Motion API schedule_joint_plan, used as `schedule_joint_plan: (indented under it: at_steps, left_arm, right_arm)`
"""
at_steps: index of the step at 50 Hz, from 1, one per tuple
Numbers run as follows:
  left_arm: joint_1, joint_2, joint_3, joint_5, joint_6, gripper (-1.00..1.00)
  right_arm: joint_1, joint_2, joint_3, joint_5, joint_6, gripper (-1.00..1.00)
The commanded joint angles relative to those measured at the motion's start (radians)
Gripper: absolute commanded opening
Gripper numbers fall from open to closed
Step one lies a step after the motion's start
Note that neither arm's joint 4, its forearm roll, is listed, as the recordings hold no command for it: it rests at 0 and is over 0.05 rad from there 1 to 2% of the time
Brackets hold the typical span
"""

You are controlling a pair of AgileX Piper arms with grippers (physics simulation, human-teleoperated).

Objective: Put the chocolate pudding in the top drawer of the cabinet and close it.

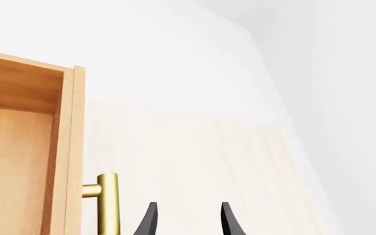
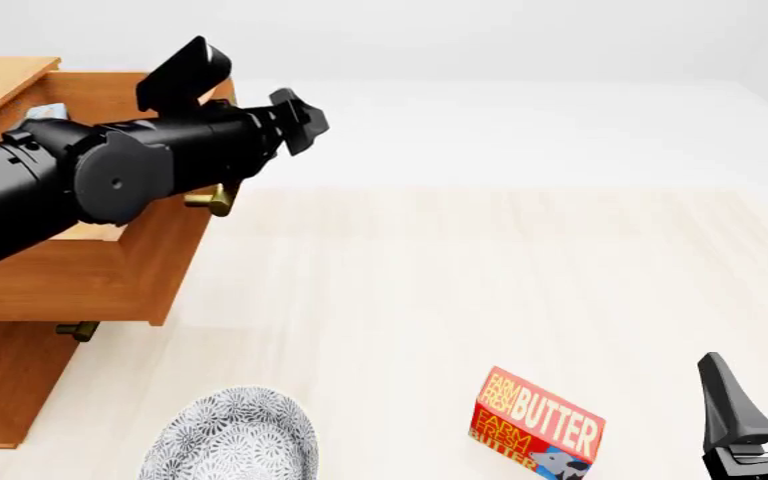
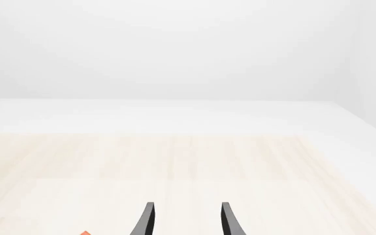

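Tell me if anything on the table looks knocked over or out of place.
Only the butter box stands out: it sits skewed on the table, turned at an angle to its edges. The top drawer is pulled out, as the task needs. Nothing looks spilled or damaged.

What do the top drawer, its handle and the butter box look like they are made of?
Top drawer: light-brown wood with faint grain, matte, judging by its look in this render. Handle: brass-coloured metal bar with a soft sheen. Butter box: probably printed cardboard, red with white lettering, flat and sharp-edged.
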State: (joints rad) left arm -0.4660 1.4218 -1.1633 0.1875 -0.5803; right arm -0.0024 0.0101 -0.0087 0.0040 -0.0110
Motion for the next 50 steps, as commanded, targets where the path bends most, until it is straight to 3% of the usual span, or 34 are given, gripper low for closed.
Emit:
schedule_joint_plan:
  at_steps: [1,50]
  left_arm:
    - [0.026,0.014,0.006,0.02,-0.009,1.0]
    - [0.09,-0.032,0.048,0.057,0.013,1.0]
  right_arm:
    - [0.0,0.0,0.0,0.0,0.0,1.0]
    - [0.0,0.0,0.0,0.0,0.0,1.0]
